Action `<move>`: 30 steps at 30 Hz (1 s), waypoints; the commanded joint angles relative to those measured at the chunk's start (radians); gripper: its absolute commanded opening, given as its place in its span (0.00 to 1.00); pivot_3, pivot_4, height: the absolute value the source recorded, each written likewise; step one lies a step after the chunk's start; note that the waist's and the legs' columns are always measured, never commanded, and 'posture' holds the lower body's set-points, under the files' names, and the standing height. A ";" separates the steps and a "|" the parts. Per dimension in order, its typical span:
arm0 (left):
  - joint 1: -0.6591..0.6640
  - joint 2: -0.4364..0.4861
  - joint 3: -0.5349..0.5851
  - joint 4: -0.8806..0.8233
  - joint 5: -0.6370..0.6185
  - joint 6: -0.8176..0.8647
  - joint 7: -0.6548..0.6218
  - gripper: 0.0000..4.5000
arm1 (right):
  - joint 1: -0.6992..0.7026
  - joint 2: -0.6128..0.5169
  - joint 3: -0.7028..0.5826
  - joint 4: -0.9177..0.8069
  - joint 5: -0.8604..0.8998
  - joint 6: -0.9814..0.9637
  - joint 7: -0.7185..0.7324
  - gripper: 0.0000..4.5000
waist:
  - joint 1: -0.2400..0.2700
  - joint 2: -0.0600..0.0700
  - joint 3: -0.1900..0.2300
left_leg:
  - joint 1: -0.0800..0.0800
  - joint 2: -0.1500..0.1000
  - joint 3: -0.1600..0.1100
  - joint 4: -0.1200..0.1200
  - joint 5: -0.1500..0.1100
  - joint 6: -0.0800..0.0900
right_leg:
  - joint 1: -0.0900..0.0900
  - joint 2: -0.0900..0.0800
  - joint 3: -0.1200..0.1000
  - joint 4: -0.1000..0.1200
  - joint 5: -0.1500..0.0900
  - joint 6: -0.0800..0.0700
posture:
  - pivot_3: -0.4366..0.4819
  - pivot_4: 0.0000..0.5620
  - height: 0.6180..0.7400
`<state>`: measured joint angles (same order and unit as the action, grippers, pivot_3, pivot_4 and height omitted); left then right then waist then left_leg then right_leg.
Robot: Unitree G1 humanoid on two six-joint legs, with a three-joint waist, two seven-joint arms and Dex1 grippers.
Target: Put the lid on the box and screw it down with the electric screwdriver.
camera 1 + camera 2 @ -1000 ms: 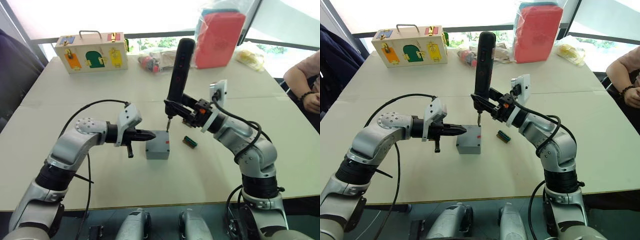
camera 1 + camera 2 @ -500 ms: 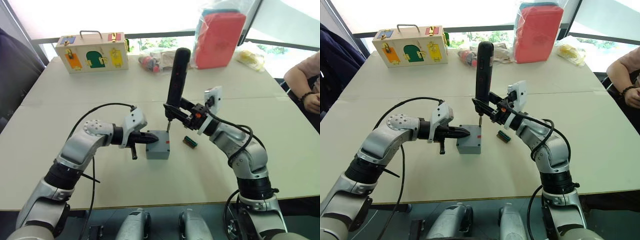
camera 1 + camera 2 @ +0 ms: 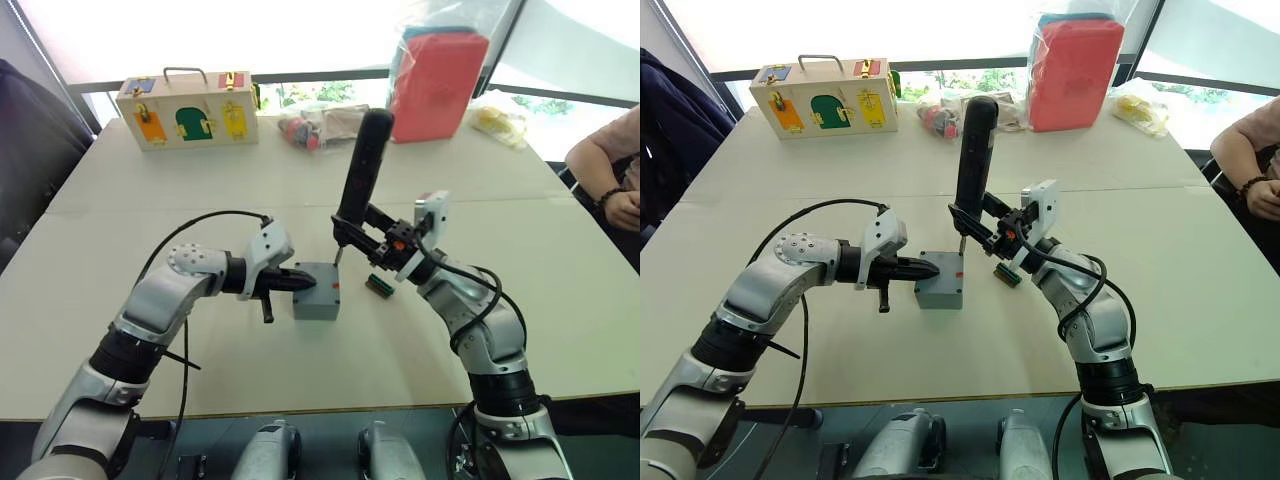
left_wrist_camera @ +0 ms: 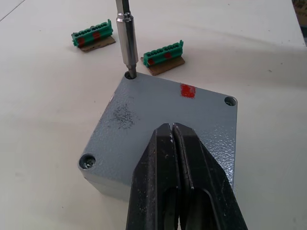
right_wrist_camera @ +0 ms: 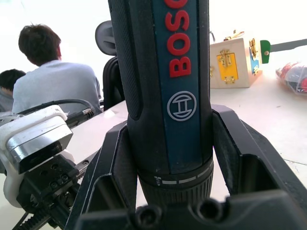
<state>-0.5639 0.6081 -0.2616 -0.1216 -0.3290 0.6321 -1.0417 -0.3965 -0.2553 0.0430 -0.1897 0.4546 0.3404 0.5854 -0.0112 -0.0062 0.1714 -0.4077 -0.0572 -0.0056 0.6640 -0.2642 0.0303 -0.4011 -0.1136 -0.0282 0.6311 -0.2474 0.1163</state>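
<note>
Right now the right gripper (image 3: pixel 992 226) is clamped around the lower body of the electric screwdriver (image 3: pixel 975 150), which stands nearly upright over the table (image 3: pixel 120 230). Its thin metal bit (image 4: pixel 126 36) points down, and the tip sits in one corner screw hole of the lid (image 4: pixel 163 124). The lid already lies flat on top of the box (image 3: pixel 316 302), its edges matching the box's, so the placing step looks done and the screwing step is in hand.

The left gripper (image 4: pixel 176 143) has its two black fingers pressed together, holding nothing; the tips rest on or just above the lid near its middle, seemingly to steady the box against the turning tool. Whether they actually press down is hard to tell.

Two other corner holes show in the left wrist view, and I cannot tell whether screws sit in them. A red mark (image 4: pixel 187 90) lies on the lid near its right edge.

Just beyond the box lie two small green blocks (image 4: pixel 163 52), close to the bit but apart from it. A wooden case (image 3: pixel 187 107) and a red bag (image 3: pixel 438 75) stand well away at the table's far side.

Next, I judge, the bit must stay square in the hole and the tool must push straight down while it runs, with the box kept from twisting.
</note>
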 commanded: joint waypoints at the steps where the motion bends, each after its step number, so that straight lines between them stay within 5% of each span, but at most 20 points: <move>1: 0.014 -0.001 -0.012 -0.021 0.005 0.022 0.005 0.00 | 0.038 -0.008 0.048 0.050 -0.053 0.045 -0.016 0.40 | 0.000 0.000 -0.002 | 0.000 0.000 0.000 0.000 0.000 0.000 | 0.000 0.000 0.000 0.000 0.000 0.000 | 0.48 0.27 1.00; 30: 0.049 -0.001 -0.012 -0.060 -0.001 0.056 0.018 0.00 | 0.066 0.030 0.081 0.074 -0.114 0.016 -0.078 0.40 | 0.001 0.001 -0.022 | 0.002 0.000 -0.001 -0.001 -0.001 0.000 | -0.002 -0.001 0.000 -0.002 0.000 -0.001 | 0.48 0.27 1.00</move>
<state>-0.5234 0.5973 -0.2625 -0.1649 -0.3355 0.6745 -1.0250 -0.3845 -0.2149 0.1003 -0.1748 0.3690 0.3089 0.5092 -0.0101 -0.0049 0.1498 -0.4062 -0.0572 -0.0067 0.6630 -0.2649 0.0306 -0.4027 -0.1145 -0.0281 0.6293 -0.2478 0.1155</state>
